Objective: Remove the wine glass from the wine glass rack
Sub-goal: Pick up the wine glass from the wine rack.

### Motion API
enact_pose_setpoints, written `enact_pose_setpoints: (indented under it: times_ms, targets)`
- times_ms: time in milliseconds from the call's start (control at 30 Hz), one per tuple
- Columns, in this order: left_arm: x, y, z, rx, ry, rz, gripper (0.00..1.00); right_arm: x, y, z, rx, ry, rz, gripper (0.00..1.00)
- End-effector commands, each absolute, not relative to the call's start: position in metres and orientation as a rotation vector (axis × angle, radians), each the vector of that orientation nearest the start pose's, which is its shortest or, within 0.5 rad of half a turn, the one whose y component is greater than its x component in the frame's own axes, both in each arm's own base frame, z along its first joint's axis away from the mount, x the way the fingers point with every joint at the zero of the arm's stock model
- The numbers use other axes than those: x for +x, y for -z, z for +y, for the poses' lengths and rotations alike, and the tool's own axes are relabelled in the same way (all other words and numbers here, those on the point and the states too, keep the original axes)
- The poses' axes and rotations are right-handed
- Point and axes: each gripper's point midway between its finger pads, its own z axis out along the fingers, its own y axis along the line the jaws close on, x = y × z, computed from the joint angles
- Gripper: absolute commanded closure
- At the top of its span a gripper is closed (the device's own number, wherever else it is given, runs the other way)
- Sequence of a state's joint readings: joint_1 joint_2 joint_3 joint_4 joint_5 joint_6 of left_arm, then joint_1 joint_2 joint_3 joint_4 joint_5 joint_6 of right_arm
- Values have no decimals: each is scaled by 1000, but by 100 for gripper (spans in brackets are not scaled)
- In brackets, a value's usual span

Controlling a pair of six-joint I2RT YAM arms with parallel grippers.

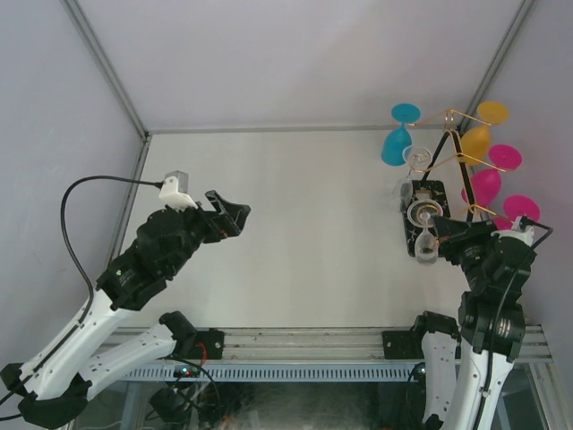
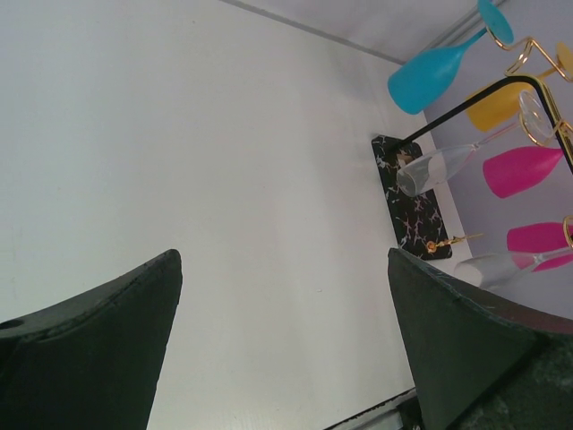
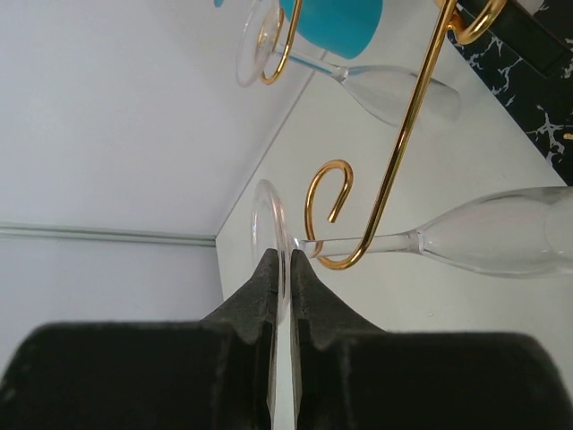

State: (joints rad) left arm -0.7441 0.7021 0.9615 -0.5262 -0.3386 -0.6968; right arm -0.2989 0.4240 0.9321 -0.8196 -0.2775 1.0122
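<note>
Fingertips of the right end effector are pinched narrow on the thin clear foot of the wine glass. Its stem lies in a curled gold hook of the wine glass rack, close to the rack's black marbled base at the right side of the desk. Teal, yellow and pink glasses hang from other loops, and the left end effector is spread wide and holds nothing, well apart from the rack.
</note>
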Motion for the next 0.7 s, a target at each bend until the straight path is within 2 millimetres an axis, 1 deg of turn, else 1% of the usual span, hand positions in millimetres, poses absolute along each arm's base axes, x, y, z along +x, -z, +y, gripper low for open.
enact_pose_setpoints:
  times_ms: [0, 133, 233, 300, 433, 500, 667]
  targets:
    - [224, -321, -150, -246, 694, 1807, 0, 182, -330, 17, 989, -687, 1540, 100]
    - [223, -317, -143, -263, 676, 1801, 0, 176, -327, 10, 1018, -645, 1516, 100]
    - [222, -318, -139, -274, 672, 1786, 0, 177, -327, 9, 1024, -637, 1517, 100]
    - [220, -318, -136, -278, 672, 1776, 0, 180, -331, 5, 1012, -618, 1502, 100]
    - [219, -320, -133, -274, 666, 1763, 0, 189, -339, -6, 1001, -565, 1479, 100]
    - [219, -321, -132, -276, 669, 1759, 0, 196, -339, -10, 1007, -549, 1487, 100]
    - [217, -323, -129, -291, 672, 1744, 0, 213, -345, -14, 988, -549, 1486, 100]
